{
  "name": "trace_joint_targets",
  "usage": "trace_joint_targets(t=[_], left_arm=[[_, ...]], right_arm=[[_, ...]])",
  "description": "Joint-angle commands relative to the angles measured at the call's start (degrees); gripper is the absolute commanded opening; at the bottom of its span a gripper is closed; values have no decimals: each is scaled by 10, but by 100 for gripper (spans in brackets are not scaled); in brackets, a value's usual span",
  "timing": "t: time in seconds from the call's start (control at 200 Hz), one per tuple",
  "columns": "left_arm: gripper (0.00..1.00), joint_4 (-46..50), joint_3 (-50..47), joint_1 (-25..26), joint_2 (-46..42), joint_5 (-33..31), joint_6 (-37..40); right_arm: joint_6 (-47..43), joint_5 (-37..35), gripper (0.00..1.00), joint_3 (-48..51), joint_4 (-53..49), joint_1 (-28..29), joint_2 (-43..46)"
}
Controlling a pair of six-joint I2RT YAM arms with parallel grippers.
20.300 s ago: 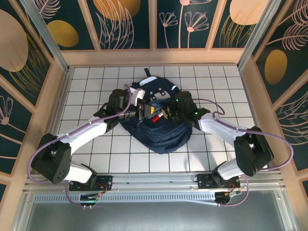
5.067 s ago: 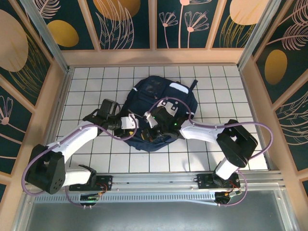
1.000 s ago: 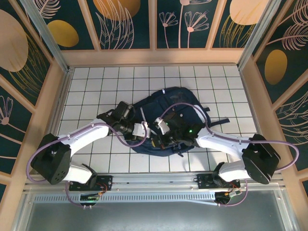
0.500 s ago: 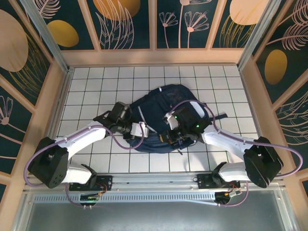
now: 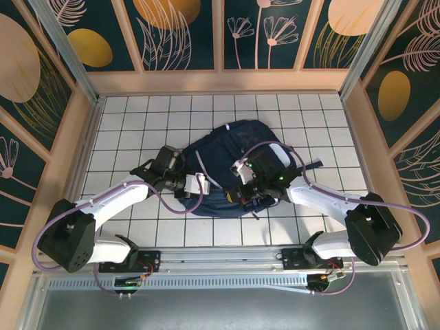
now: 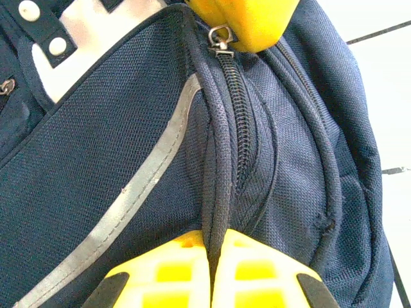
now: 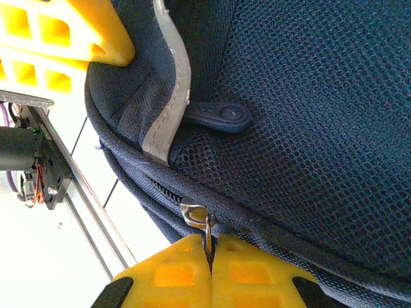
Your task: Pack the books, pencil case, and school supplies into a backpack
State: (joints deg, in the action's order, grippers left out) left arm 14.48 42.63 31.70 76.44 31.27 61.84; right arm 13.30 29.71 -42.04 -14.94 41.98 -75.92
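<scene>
From above, the navy backpack (image 5: pixel 254 137) lies flat near the middle of the white tiled table (image 5: pixel 137 117), with both arms meeting at its near edge

Left wrist: the left gripper (image 6: pixel 212 250) is clamped tight on a ridge of navy fabric beside the zip, with a grey stripe running off to its left

Right wrist: the right gripper (image 7: pixel 210 247) is pinched shut on the metal zipper pull (image 7: pixel 196 217), below dark mesh weave
</scene>
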Motion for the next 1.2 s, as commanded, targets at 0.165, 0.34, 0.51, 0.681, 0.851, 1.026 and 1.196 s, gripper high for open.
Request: trace_joint_targets(t=[0.165,0.34,0.51,0.681,0.851,1.026,1.196], left_arm=[[0,-16,-5,-25,4,1,-57],[0,-27,-26,-26,-5,-13,-51],[0,-50,-35,-27,-10,-54,-60],[38,-107,-21,-43,20,-79,-71],[49,-75,63,-49,102,-92,-57],[51,-60,107,-53,134,-44,-68],[61,-74,58,-53,83,-13,-49]], right_arm=[[28,-21,0,-35,-130,48,-20],[56,-23,0,-34,-97,52,-14],[37,4,0,-36,-91,51,-16],[26,23,0,-43,-82,57,-17],[54,35,0,-68,-38,68,-57],[128,3,0,-83,32,79,-102],[201,4,0,-59,120,81,-121]])
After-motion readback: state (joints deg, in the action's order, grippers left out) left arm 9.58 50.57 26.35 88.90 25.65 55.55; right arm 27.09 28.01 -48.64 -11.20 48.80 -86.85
